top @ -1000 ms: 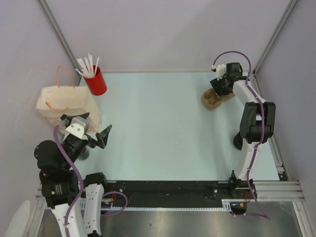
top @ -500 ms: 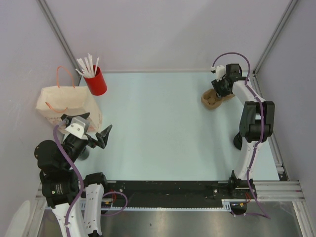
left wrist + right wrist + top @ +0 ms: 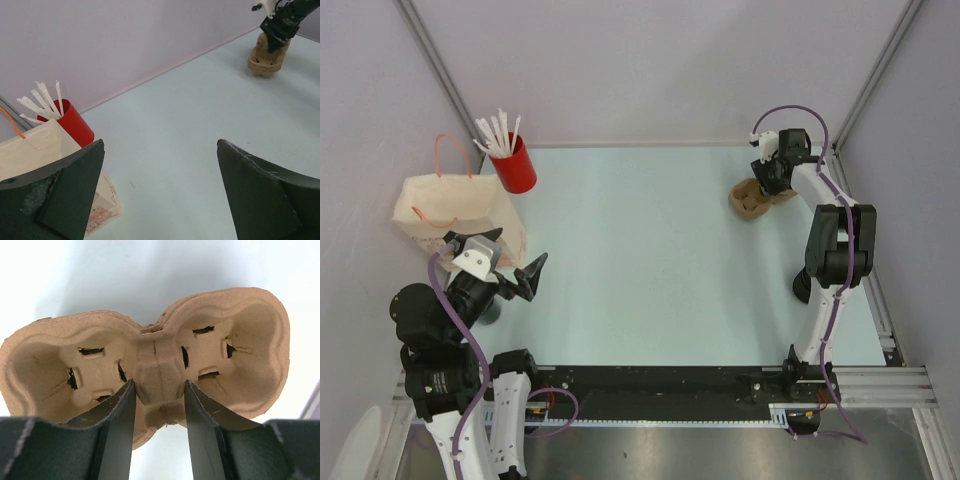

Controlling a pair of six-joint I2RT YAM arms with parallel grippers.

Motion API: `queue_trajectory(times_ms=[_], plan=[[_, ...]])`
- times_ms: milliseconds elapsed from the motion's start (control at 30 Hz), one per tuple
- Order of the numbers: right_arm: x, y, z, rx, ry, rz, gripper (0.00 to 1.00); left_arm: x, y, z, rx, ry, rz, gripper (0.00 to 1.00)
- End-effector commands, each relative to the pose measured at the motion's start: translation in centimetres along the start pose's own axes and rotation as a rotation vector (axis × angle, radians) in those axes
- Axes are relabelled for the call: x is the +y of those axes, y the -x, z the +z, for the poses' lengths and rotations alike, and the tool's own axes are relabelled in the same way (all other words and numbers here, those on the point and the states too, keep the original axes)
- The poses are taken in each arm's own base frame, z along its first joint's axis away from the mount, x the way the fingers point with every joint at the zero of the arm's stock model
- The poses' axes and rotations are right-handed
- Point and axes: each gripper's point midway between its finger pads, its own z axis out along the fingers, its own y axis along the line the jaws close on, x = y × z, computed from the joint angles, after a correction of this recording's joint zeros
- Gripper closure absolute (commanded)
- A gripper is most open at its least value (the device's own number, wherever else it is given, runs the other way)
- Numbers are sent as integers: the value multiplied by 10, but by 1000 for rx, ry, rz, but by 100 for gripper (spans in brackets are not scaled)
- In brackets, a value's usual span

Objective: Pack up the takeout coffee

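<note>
Two grippers are shown. At 8 o'clock the left gripper (image 3: 508,255) is spread wide, with the takeout coffee (image 3: 492,312) half hidden beneath it. At 2 o'clock the right gripper (image 3: 160,385) is clamped on a pulp carrier (image 3: 240,350).

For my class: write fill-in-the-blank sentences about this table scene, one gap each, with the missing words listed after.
The white straws stand in a ___ cup.
The right tool straddles the middle ridge of the brown cup carrier, which has ___ wells.
The left tool, jaws wide apart beside the paper bag, holds ___.
Missing words: red; two; nothing.
</note>
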Motion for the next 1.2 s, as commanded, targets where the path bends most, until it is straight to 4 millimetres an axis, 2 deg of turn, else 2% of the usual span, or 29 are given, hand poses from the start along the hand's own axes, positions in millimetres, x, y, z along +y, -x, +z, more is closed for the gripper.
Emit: queue_trajectory(times_ms=[0, 133, 333, 400, 567, 733, 1033, 1167], plan=[[-40, 5, 3, -21, -122, 46, 67, 2, 4, 4, -13, -5, -10, 0], [-60, 0, 4, -13, -165, 77, 68, 2, 4, 4, -13, -4, -9, 1], [-103, -13, -2, 3, -249, 167, 68, 2, 3, 4, -12, -6, -10, 1], [-104, -15, -5, 1, -231, 183, 69, 2, 3, 4, -12, -6, -10, 1], [-91, -4, -16, -46, -191, 176, 70, 2, 3, 4, -15, -7, -12, 1], [-88, 4, -22, -72, -191, 189, 70, 1, 4, 3, -19, -3, -8, 0], [-97, 11, -33, -114, -205, 211, 67, 1, 3, 3, -17, -3, -12, 1], [-95, 11, -34, -118, -193, 212, 61, 1, 3, 2, -19, -1, -10, 1]])
